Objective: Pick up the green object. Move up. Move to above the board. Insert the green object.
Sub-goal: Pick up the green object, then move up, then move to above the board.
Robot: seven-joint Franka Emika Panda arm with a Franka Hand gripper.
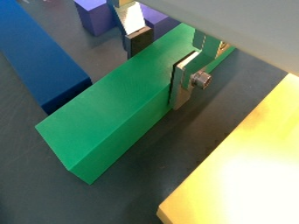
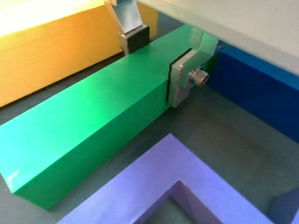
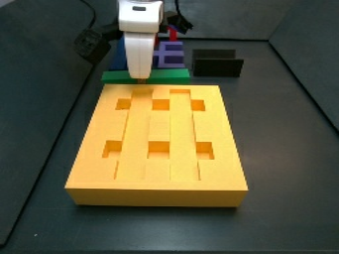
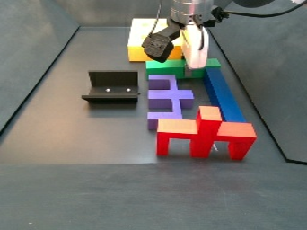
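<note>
My gripper (image 1: 163,61) straddles the green object (image 1: 122,109) across its long axis, silver fingers (image 1: 184,81) flat on both sides, seemingly grasping it, as it lies on the floor between the board (image 2: 52,57) and blue bar (image 2: 257,83).

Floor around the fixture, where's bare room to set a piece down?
Bare floor lies left of and in front of the fixture, toward the near edge. It is crowded on the right: purple piece, blue bar, red piece, and the gripper astride the green object.
</note>
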